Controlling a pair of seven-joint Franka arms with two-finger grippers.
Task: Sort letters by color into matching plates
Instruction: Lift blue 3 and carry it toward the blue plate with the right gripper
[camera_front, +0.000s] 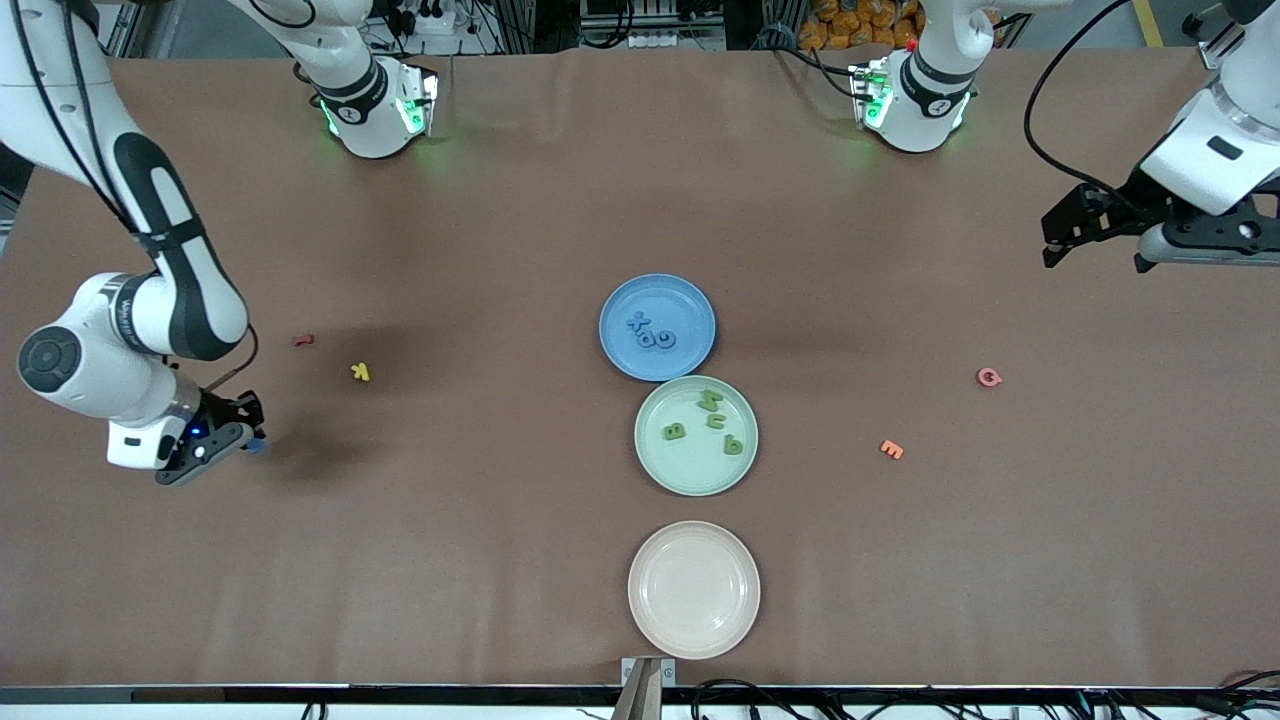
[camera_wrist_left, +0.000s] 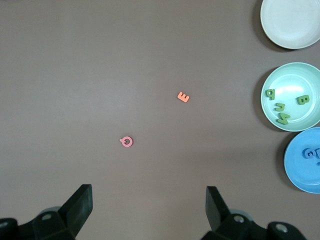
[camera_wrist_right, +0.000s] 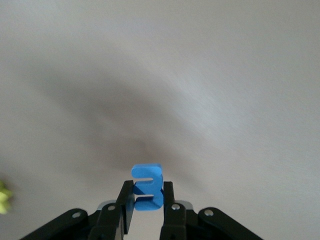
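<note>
The right claw (camera_front: 240, 440) is clenched on a blue letter (camera_wrist_right: 148, 186), held upright between its fingertips over the desk (camera_front: 500, 200) at the right arm's end, with a yellow letter (camera_front: 360, 372) and a red letter (camera_front: 303, 340) lying near. The step in hand appears to be the carry to the blue plate (camera_front: 657, 327). To do it well, the grip should stay firm on so small a piece, the path should pass above the plate rims, and release should come low over the plate's centre so that the letter neither bounces out nor lands in the green plate (camera_front: 696, 435), which touches the blue one.

The blue plate holds three blue letters. The green plate holds four green letters. The cream plate (camera_front: 693, 589), nearest the front camera, holds nothing. The left claw (camera_wrist_left: 149, 210) waits, released, over the left arm's end of the desk, where a pink letter (camera_front: 989, 377) and an orange letter (camera_front: 891, 450) lie.
</note>
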